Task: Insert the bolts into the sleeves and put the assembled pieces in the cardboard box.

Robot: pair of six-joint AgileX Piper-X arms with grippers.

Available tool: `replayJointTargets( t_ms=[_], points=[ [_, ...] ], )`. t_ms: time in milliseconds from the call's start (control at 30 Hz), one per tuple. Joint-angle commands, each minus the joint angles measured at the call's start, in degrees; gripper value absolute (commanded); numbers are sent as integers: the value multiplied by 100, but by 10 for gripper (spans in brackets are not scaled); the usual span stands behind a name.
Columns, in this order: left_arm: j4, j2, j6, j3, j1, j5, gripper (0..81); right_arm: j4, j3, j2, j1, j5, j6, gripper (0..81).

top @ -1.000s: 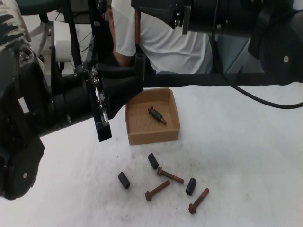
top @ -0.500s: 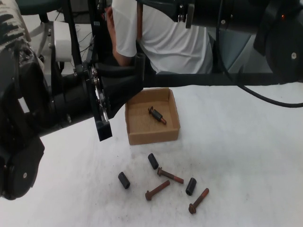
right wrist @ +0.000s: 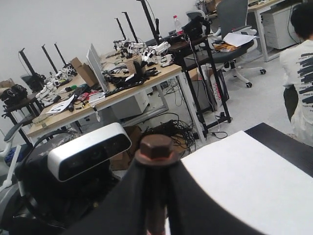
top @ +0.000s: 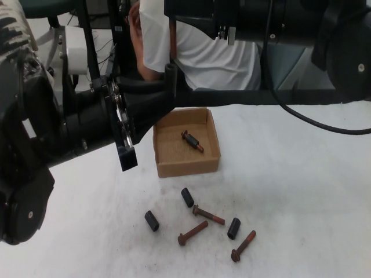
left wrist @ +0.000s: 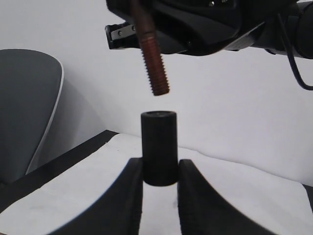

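Note:
My left gripper (left wrist: pixel 159 169) is shut on a black sleeve (left wrist: pixel 159 147), which stands upright with its bore facing up. Just above it hangs a rusty bolt (left wrist: pixel 152 58), thread down and slightly tilted, its tip a short gap above the sleeve's mouth. My right gripper (right wrist: pixel 155 166) is shut on that bolt just under its hex head (right wrist: pixel 155 147). In the high view both are held up high behind the cardboard box (top: pixel 188 168), the bolt (top: pixel 173 43) over the sleeve (top: pixel 170 74). One assembled piece (top: pixel 192 141) lies inside the box.
On the white bench in front of the box lie three loose sleeves (top: pixel 187 197) (top: pixel 152 220) (top: pixel 233 228) and three loose bolts (top: pixel 208 215) (top: pixel 192 233) (top: pixel 243 245). A person in a white shirt (top: pixel 203 52) sits behind the bench.
The right arm has shifted slightly above the box while holding the bolt. The left arm and the parts on the bench have stayed put.

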Motion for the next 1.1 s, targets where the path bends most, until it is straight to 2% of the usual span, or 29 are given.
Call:
replayJointTargets(
  t_ms=[0,333,1067],
  points=[
    [-113,-17,-21,-46,-23,-57,2,-23,-13,-75,19,53,-90,8],
    [-113,-17,-151,-46,-23,-53,2,-23,-13,-75,210,382,-217,8],
    [-527,-17,-453,-46,-23,-146,2,329,1,-75,207,474,-484,8]
  ],
)
